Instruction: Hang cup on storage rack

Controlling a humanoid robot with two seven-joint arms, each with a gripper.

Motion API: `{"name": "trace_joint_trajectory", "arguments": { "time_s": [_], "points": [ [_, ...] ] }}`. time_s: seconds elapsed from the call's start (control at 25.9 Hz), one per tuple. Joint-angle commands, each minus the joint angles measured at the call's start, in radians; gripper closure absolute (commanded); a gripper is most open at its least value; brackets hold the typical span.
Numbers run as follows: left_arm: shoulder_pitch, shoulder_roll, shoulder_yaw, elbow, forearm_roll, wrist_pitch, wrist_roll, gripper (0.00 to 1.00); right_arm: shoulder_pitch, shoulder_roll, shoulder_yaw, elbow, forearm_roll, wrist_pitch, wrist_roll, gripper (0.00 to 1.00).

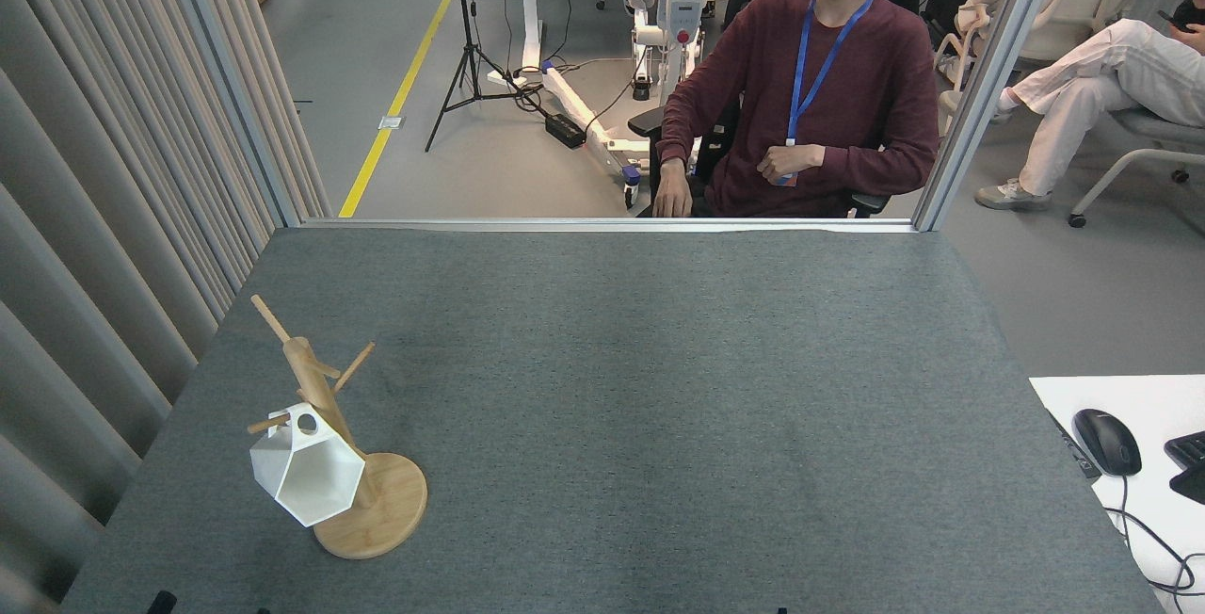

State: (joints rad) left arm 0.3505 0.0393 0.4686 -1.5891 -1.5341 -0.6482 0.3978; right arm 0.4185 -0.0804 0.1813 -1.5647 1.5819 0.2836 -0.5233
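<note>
The cup (306,477) hangs by its tab on a rack (325,426) peg; both end effectors are out of view.

My left gripper (162,603) is showing only as dark tips at the bottom edge; grip state unreadable. Right gripper is sitting out of frame. The cup (306,473) is hiding the lower pole of the storage rack (377,512).
</note>
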Motion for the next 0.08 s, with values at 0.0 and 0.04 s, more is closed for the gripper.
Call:
{"name": "trace_joint_trajectory", "arguments": {
  "time_s": [0.0,0.04],
  "points": [
    [0.002,-0.002,-0.045,-0.006,0.012,0.001,-0.027,0.00,0.009,-0.002,-0.013,-0.003,-0.003,0.005,-0.003,0.02],
    [0.002,-0.002,-0.053,-0.009,0.012,0.009,-0.027,0.00,0.009,-0.004,-0.009,-0.008,-0.003,0.006,-0.003,0.02]
  ]
}}
